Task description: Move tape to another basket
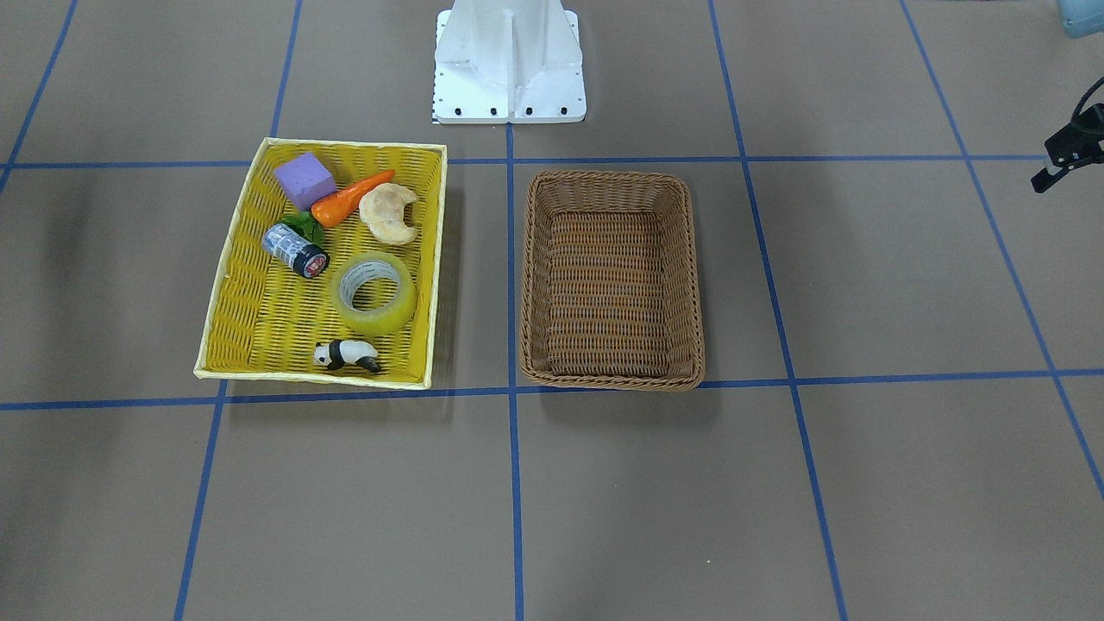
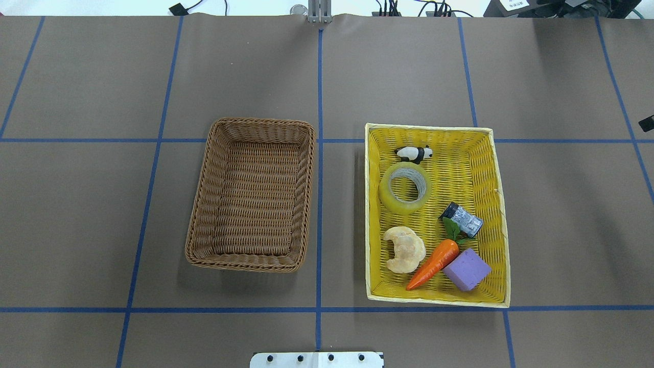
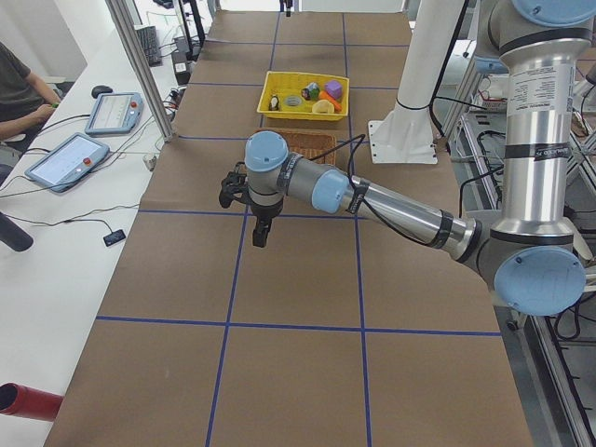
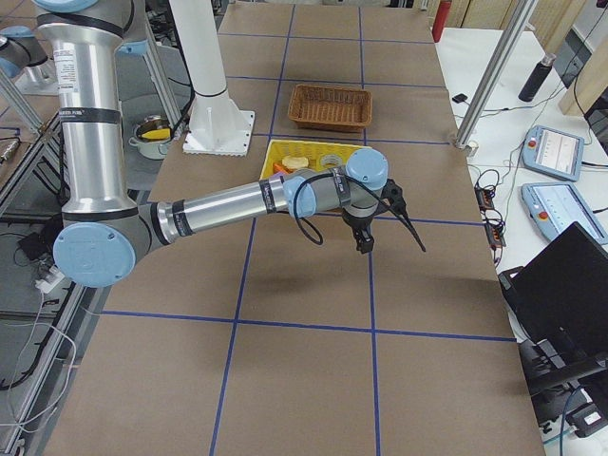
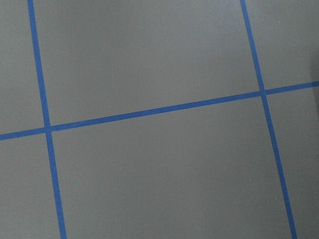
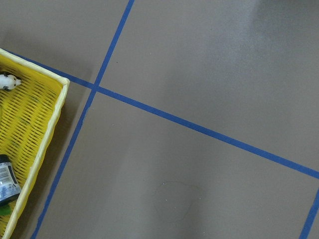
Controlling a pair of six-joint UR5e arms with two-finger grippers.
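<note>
Fingers of left gripper [image 3: 260, 235] and right gripper [image 4: 362, 247]: cannot tell their state; tape [image 2: 405, 188] lies in yellow tray [image 2: 429, 127].

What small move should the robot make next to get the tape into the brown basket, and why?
Probably bring the right end effector over the tape: it lies flat in the yellow tray on that arm's side, ungrasped, and the brown basket is empty.

The tape [image 2: 402, 205] is translucent yellowish with a white core. The basket [image 2: 202, 204] is brown weave; the tray [image 2: 490, 179], bright yellow weave, pale-rimmed. Carrot [image 2: 434, 263] orange, block [image 2: 466, 269] purple, panda [image 2: 414, 153] black-and-white. The table [image 2: 76, 204] is grey-brown, gridded in blue.
</note>
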